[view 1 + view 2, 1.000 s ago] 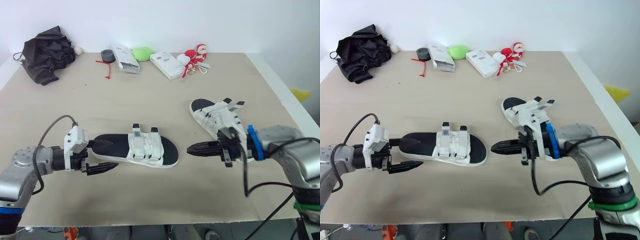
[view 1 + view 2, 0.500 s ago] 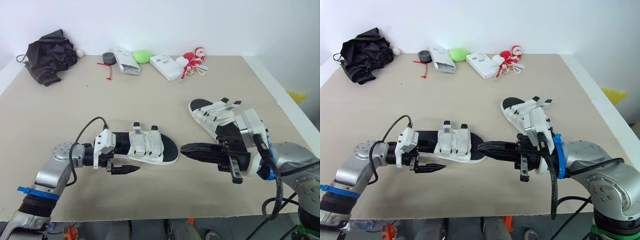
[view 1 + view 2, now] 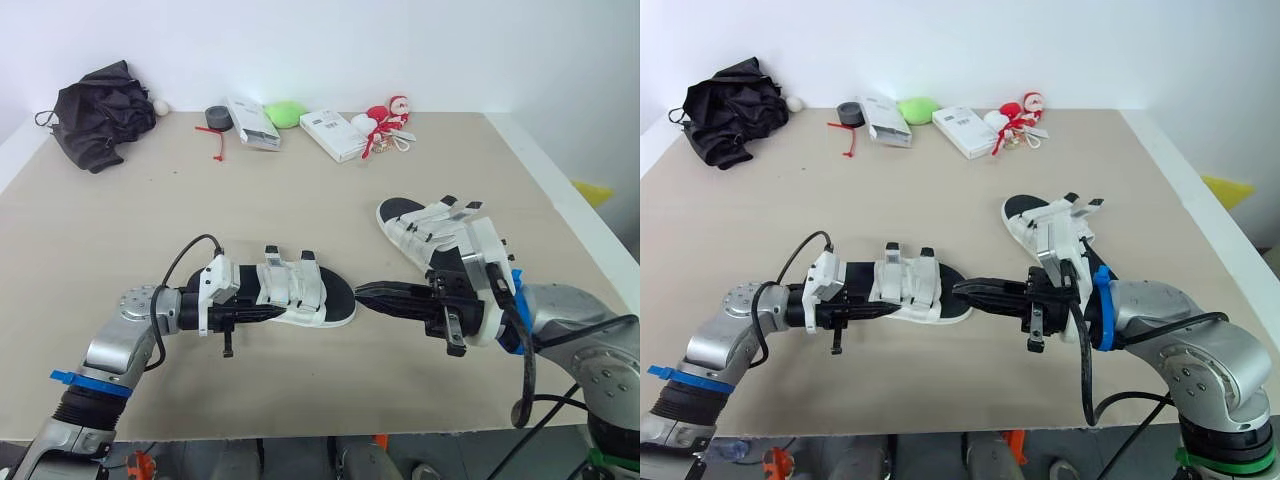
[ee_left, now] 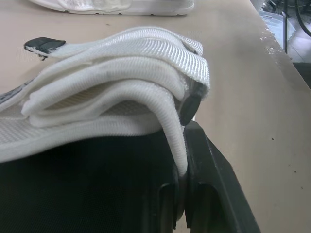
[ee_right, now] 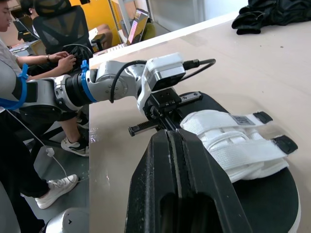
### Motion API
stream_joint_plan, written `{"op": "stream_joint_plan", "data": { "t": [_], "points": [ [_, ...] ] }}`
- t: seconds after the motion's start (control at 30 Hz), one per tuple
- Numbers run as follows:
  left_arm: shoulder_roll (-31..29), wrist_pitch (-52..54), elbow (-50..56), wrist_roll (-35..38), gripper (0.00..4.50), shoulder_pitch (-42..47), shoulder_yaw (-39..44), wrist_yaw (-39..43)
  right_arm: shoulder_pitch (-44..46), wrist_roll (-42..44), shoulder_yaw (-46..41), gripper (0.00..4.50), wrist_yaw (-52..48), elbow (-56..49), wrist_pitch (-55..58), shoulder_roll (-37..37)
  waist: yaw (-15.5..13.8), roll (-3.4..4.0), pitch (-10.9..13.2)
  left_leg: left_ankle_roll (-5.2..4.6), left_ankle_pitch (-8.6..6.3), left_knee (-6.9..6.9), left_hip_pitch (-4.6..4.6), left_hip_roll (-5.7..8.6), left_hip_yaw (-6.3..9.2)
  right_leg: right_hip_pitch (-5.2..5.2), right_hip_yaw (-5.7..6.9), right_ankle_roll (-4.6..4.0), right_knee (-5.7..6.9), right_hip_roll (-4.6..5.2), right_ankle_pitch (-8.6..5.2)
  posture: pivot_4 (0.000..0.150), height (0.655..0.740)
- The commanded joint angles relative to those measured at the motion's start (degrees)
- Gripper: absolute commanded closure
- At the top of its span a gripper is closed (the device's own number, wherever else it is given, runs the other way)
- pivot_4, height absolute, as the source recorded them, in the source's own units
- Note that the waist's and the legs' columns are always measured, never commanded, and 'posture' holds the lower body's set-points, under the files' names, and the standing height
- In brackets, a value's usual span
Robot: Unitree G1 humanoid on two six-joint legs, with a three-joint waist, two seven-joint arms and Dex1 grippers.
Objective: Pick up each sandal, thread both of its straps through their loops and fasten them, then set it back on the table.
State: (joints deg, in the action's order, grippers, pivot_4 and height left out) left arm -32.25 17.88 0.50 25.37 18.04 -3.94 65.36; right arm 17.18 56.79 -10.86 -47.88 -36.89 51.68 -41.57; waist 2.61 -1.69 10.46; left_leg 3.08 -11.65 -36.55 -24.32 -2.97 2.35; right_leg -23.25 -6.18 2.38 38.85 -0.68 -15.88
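**Near sandal pinched at its side, right gripper at its toe**

The near sandal (image 3: pixel 300 300) lies flat on the table (image 3: pixel 150 220), towards the front edge and between my two arms. Its long axis runs across me, with the heel to my left and the toe to my right. Its two white straps (image 3: pixel 288 280) arch over the front half of the black footbed, and their black tips stick up on the far side.

My left gripper (image 3: pixel 280 313) reaches in from the heel side along the sandal's near edge. In the left wrist view its fingers (image 4: pixel 214 184) are clenched on the lower edge of a strap, where the webbing comes down to the sole.

My right gripper (image 3: pixel 362 293) points to my left at the toe end. Its fingers (image 5: pixel 194 184) are pressed flat together and carry nothing. The tip is right at the toe, and I cannot tell whether it touches.

The far sandal (image 3: pixel 430 232) sits to my right and further back, partly under my right wrist. It lies on a diagonal, toe away and to the left, heel towards me and to the right, with its strap ends standing loose.

Along the back edge are a crumpled black cloth (image 3: pixel 95 105), a roll of tape (image 3: pixel 215 115), two white boxes (image 3: pixel 335 132), a green lump (image 3: pixel 285 112) and a red and white toy (image 3: pixel 390 115). A seated person (image 5: pixel 29 48) shows beyond the table in the right wrist view.
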Motion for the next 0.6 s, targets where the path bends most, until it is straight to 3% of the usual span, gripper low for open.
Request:
{"op": "stream_joint_plan", "data": {
  "t": [0.03,0.17,0.3,0.6],
  "points": [
    [1.9,4.0,-0.1,1.0,4.40,1.1,7.7,-12.5,1.5,-0.5,1.0,4.50,-0.8,0.5,-2.0,-0.7,0.1,0.00,0.0,-0.09,0.06,-0.01,0.03,0.00,0.01,-0.01,0.00,-0.03,0.09,-0.01,0.02,0.150,0.7380],
    [3.9,7.0,-3.2,-2.7,4.40,5.3,12.2,-26.2,3.4,-2.2,2.9,4.50,-0.9,1.7,-3.8,0.0,0.1,0.00,0.0,-0.28,0.17,-0.01,0.09,-0.01,0.08,-0.02,0.05,-0.12,0.21,-0.06,0.08,0.150,0.7380],
    [3.2,7.9,-14.6,-7.8,4.40,12.1,18.4,-43.4,9.7,-7.9,7.1,4.50,3.9,6.3,-7.1,5.0,0.1,-0.04,0.0,-0.36,0.27,-0.02,0.09,0.03,0.11,0.00,0.07,-0.09,0.23,-0.05,0.19,0.150,0.7380],
    [4.7,6.7,-22.9,-9.2,4.40,16.4,23.0,-54.4,16.5,-13.4,11.9,4.50,7.3,11.0,-10.7,11.9,0.0,-0.13,0.0,-0.49,0.48,0.07,-0.01,0.11,0.16,-0.12,0.05,-0.16,0.23,-0.01,0.52,0.150,0.7380]
  ]
}}
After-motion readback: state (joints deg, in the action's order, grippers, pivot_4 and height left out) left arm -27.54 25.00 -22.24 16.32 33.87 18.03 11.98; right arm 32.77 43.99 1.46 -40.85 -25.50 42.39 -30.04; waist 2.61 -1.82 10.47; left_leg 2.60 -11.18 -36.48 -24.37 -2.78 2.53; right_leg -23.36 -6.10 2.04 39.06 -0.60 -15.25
